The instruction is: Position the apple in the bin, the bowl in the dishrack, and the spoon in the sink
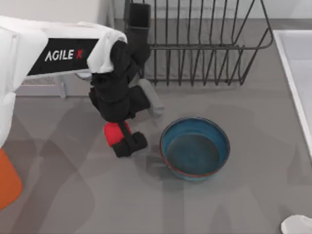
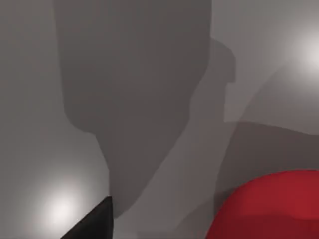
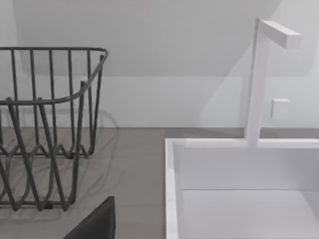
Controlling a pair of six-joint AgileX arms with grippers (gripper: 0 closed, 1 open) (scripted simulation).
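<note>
**Apple at the left tool, bin off to the left**

The apple [image 1: 115,132] sits at the left tool [image 1: 123,139], low over the worktop [image 1: 253,195]; dark fingers flank it, but whether they pinch it I cannot tell. The bin [image 1: 7,183] lies well to the left, the bowl [image 1: 195,148] just right. The left wrist view shows the apple [image 2: 271,206] beside one finger [image 2: 92,224]; the right wrist view gives the dishrack [image 3: 50,124] and sink [image 3: 172,199].

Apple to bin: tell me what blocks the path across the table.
Nothing visible does. The apple sits at the left gripper, left of the bowl. The bin is at the table's left edge, and the grey table between them is bare. The bowl and dishrack lie on other sides.
</note>
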